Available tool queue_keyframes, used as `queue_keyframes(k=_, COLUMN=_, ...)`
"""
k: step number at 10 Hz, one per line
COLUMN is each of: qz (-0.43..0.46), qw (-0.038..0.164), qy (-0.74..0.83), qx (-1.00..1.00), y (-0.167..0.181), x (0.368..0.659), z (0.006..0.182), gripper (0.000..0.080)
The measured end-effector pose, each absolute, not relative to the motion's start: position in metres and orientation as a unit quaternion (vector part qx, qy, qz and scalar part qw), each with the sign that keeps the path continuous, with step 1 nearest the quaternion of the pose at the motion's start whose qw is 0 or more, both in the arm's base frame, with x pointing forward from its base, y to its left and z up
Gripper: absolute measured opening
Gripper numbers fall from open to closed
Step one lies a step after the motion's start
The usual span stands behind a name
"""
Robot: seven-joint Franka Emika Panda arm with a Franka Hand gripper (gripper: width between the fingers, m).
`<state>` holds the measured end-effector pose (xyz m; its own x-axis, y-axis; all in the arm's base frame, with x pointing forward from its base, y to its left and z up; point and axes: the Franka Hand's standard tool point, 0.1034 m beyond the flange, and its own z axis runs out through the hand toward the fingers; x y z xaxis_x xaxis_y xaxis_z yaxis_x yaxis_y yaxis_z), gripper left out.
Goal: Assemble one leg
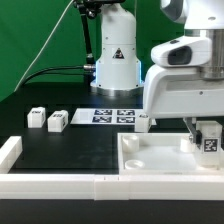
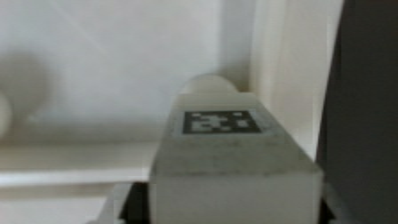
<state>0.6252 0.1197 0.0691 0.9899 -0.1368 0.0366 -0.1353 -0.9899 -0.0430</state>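
Gripper: the gripper (image 1: 207, 140) clenches the small white boxy tagged leg (image 1: 208, 145) over the large white rimmed square panel (image 1: 150, 160).
Leg: held upright above the panel's corner at the exterior view's right.
Handling: likely light, rigid, smooth plastic; flat opposite sides offer the surest hold.
Bench: spare tagged white leg blocks (image 1: 57, 121) wait on the black bench (image 1: 60, 150).

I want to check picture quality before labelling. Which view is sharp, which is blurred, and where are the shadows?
Exterior view: fairly sharp, evenly lit, the panel bright white against the black table. Wrist view: soft and blurred up close, the leg fills the lower middle of the frame, its tag smeared, with the black table as a dark band beside it.
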Motion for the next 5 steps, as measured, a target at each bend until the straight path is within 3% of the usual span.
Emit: queue_keyframes(k=5, qz=-0.011, qw=0.025, qy=0.339, qx=-0.940, y=0.1165, x=0.6248, z=0.0677, gripper=0.0291)
